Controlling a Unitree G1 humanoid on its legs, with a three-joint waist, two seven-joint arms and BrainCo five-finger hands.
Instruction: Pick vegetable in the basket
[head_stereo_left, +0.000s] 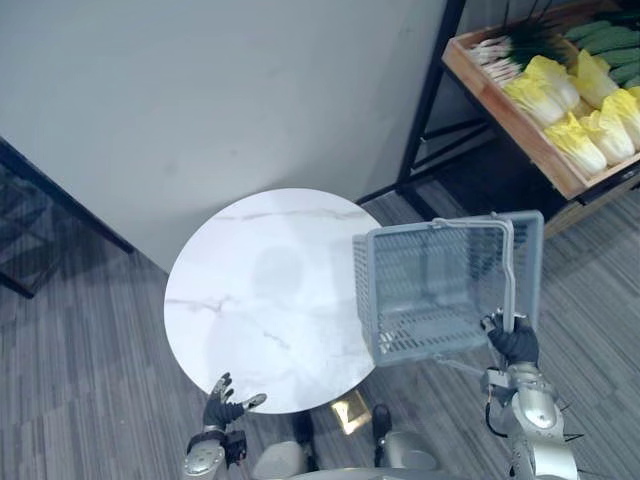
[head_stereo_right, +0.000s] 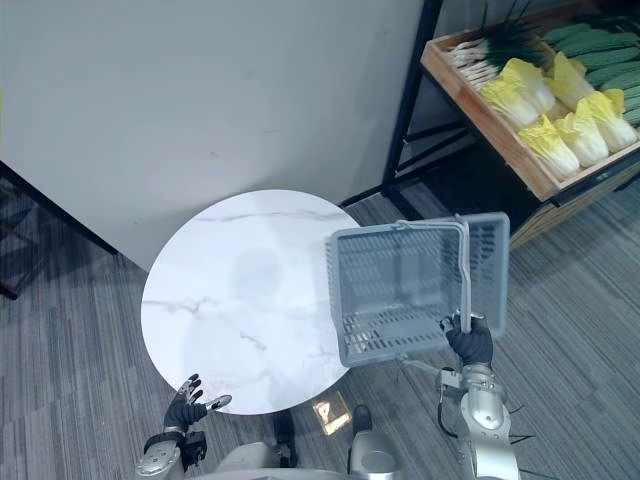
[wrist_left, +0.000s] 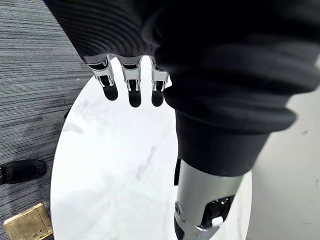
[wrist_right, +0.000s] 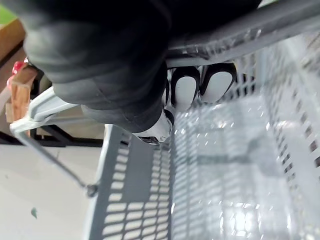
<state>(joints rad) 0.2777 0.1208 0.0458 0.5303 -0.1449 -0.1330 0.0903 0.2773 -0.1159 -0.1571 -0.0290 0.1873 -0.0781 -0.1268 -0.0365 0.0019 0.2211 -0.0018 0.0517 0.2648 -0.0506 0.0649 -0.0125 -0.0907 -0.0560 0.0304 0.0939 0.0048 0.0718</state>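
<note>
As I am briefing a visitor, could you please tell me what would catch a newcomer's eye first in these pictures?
The grey plastic basket stands out first: tilted and empty, it hangs from the right hand by its handle, over the right edge of the round white marble table. Behind it to the right, a wooden crate on a dark rack holds yellow napa cabbages and green cucumbers.

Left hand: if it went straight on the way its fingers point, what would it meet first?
Probably the near edge of the round white table, just ahead of the left hand; their relative height is unclear.
</note>
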